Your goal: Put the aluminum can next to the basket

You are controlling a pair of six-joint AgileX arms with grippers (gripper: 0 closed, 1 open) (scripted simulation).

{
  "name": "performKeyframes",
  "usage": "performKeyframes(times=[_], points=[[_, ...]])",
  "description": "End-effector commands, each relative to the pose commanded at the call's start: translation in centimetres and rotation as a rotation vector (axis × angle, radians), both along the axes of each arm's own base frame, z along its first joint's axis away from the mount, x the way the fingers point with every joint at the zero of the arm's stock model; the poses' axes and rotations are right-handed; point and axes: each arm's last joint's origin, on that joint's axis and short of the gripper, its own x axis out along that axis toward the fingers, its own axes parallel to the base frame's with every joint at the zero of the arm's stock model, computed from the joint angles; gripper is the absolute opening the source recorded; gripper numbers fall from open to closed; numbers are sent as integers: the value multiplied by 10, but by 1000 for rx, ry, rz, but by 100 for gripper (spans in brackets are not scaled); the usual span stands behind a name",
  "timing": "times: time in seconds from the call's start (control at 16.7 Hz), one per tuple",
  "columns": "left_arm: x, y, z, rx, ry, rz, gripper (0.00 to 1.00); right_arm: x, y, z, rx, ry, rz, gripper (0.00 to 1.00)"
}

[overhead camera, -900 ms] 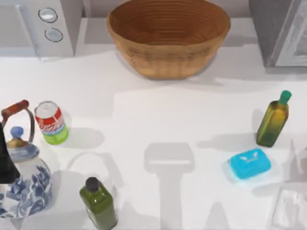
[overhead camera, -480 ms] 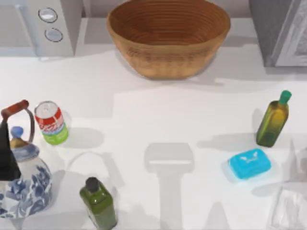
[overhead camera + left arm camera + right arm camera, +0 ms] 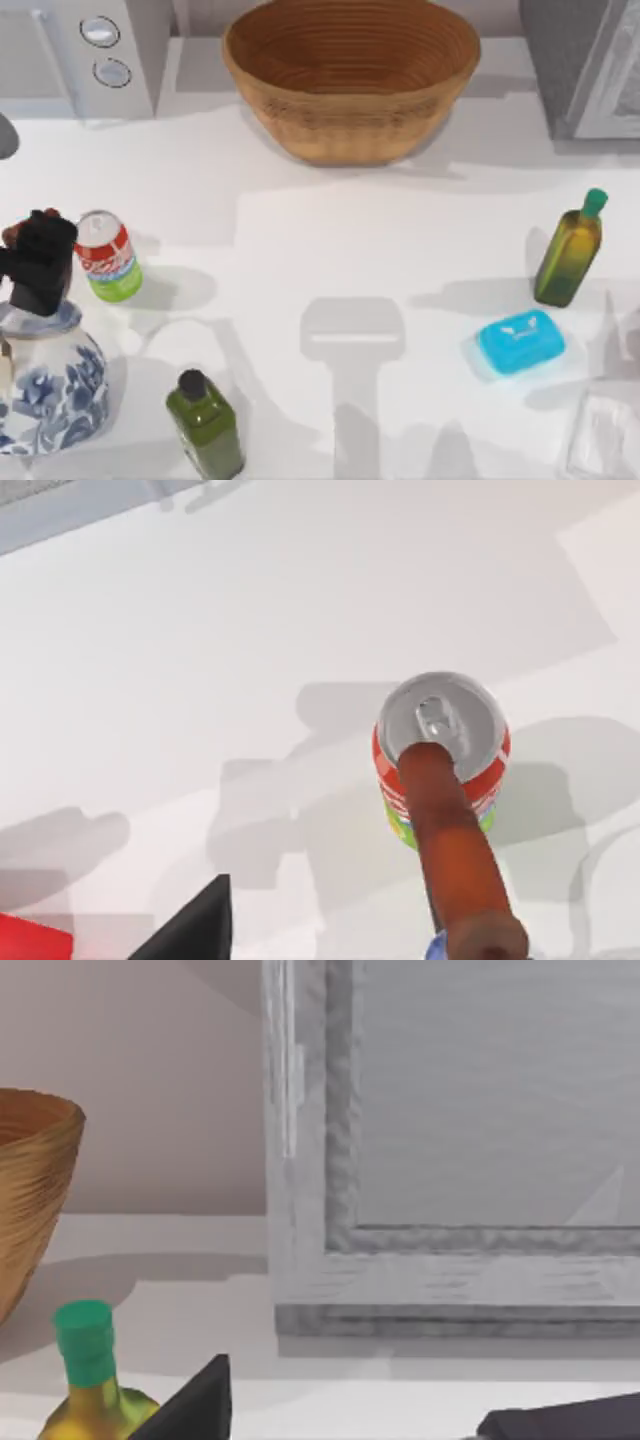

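A white table seen from above. At the far middle stands the basket (image 3: 350, 75), a wide round wicker bowl, light brown with ribbed coils. The aluminum can (image 3: 107, 256) stands upright near the left edge of the table, well apart from the basket; it has a silver top, a red body with white lettering and a lime-green bottom band.

The left gripper (image 3: 40, 262) is a dark shape just to the left of the can, above a blue-and-white teapot (image 3: 48, 385) that sits at the near left. Whether its fingers are apart or together cannot be told. In the left wrist view, the can (image 3: 441, 755) is seen from above, and the teapot's reddish-brown handle (image 3: 452, 850) crosses in front of it.

A dark green bottle with a black cap (image 3: 206, 425) stands at the near edge, to the right of the teapot. On the right side stand an olive bottle with a green cap (image 3: 569, 250) and, nearer, a blue soap dish (image 3: 520, 341). A white microwave (image 3: 85, 55) sits at the far left.

In the right wrist view, two dark fingers (image 3: 190, 1406) of the right gripper show, with the green-capped bottle (image 3: 88, 1380), the basket's rim (image 3: 35, 1190) and a grey framed panel (image 3: 450, 1140) beyond. That gripper's state cannot be told either.
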Motion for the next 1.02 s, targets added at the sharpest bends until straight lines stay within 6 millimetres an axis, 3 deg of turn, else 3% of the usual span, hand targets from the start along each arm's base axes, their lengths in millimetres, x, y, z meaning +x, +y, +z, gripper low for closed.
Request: performKeyframes(times=[0.12,0.24,0.54,0.78,1.02], points=[[38,-10,10,74,162,-66,100,0,0,0,0,0,0,100],[79,-20,8,144,317,-133,100,0,0,0,0,0,0,100],[161,-36,-29,268,624,-283,100,0,0,0,0,0,0,100],[189,-39,-56,315,752,-364,100,0,0,0,0,0,0,100],[194,-39,-61,323,774,-382,100,0,0,0,0,0,0,100]])
